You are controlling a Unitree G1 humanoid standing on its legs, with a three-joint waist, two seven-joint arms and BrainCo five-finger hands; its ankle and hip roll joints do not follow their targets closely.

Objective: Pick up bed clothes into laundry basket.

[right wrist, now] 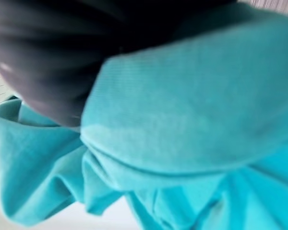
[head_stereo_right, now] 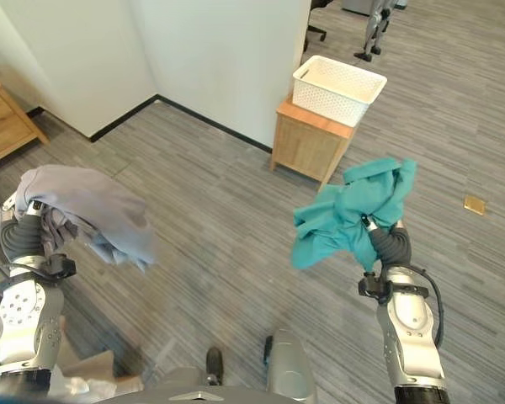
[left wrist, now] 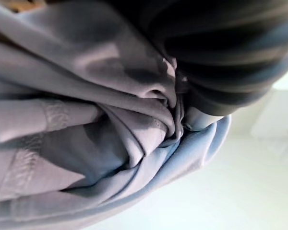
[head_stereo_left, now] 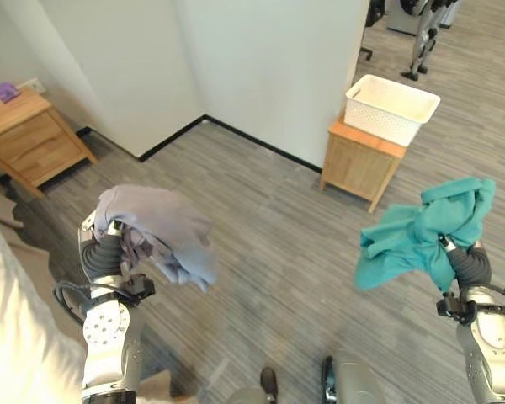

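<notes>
Left hand (head_stereo_left: 103,238) raised under a crumpled grey-lilac cloth garment (head_stereo_left: 162,230) draped over it, right hand (head_stereo_right: 382,238) up inside a bunched teal cloth garment (head_stereo_right: 350,212), fingers of both closed on the cloth, gripping it; farther off, white perforated plastic laundry basket (head_stereo_left: 390,108), nothing seen inside, sits on a small wooden bench (head_stereo_left: 359,162) by the white wall (head_stereo_left: 261,67).

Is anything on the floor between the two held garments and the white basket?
Nothing visible: bare grey floor separates the grey garment and teal garment from the white plastic laundry basket, which sits on a small wooden cabinet by the white wall.
</notes>
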